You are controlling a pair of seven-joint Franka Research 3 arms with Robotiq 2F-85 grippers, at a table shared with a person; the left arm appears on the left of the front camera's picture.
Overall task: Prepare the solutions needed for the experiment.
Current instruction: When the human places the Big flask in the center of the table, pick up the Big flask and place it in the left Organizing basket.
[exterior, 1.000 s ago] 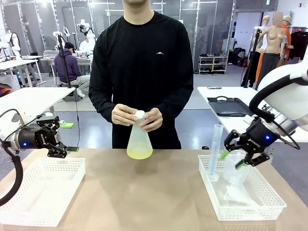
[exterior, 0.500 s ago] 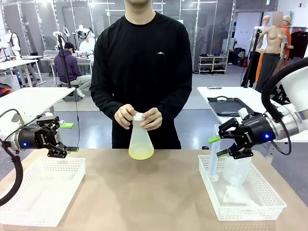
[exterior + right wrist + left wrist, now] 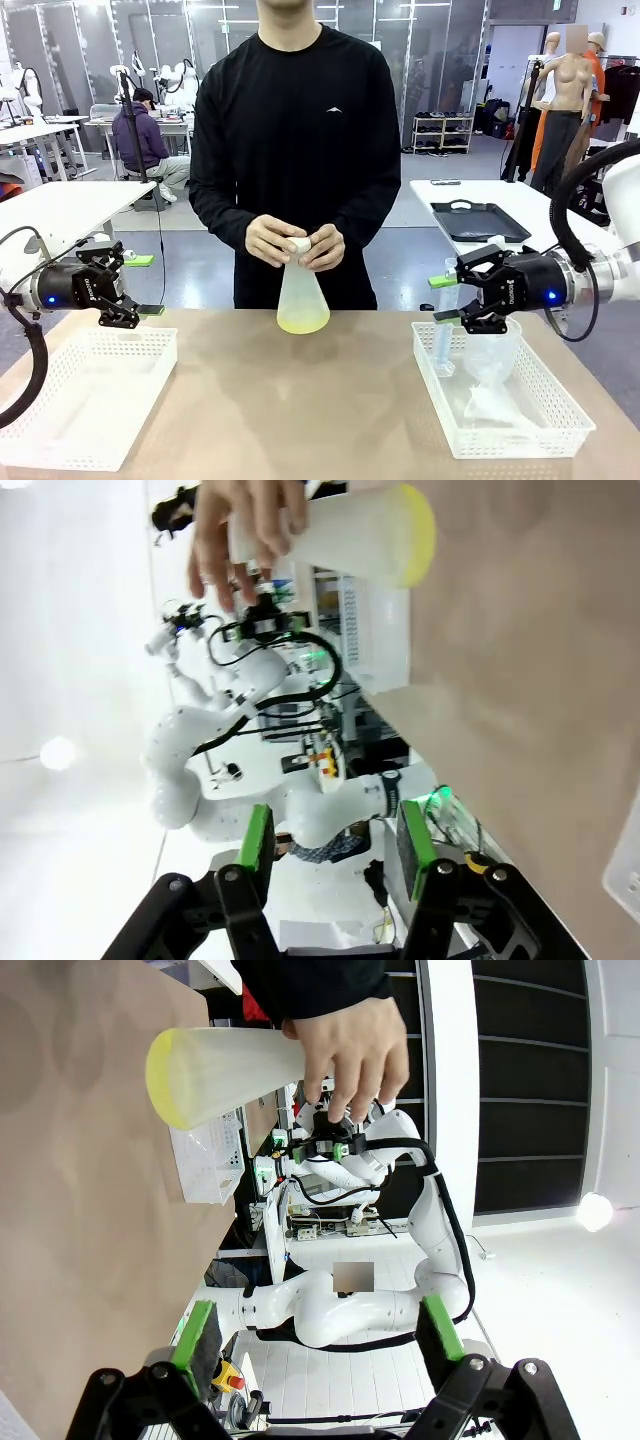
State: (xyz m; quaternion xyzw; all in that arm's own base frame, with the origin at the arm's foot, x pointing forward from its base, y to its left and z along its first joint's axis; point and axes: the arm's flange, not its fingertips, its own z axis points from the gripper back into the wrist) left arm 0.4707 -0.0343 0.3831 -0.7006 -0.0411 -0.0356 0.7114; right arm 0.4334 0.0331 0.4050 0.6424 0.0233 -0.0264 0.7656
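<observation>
Left gripper (image 3: pixel 143 286) hangs wide open and empty over the left white plastic basket (image 3: pixel 60 440). The right gripper (image 3: pixel 440 299), jaws partly apart and empty, is above the right white plastic basket (image 3: pixel 560 440). The pale yellow-green liquid (image 3: pixel 303 323) sits in a translucent conical flask (image 3: pixel 302 290), whose neck the person's hands (image 3: pixel 268 240) hold at far centre.

Frosted plastic flask (image 3: pixel 303 298), matt smooth tbl (image 3: pixel 330 405)

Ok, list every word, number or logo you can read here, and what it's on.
ROBOTIQ can be read on the right claw.
Small print on the left claw: ROBOTIQ.
White logo on the person's black shirt: too small, no letters legible.
</observation>
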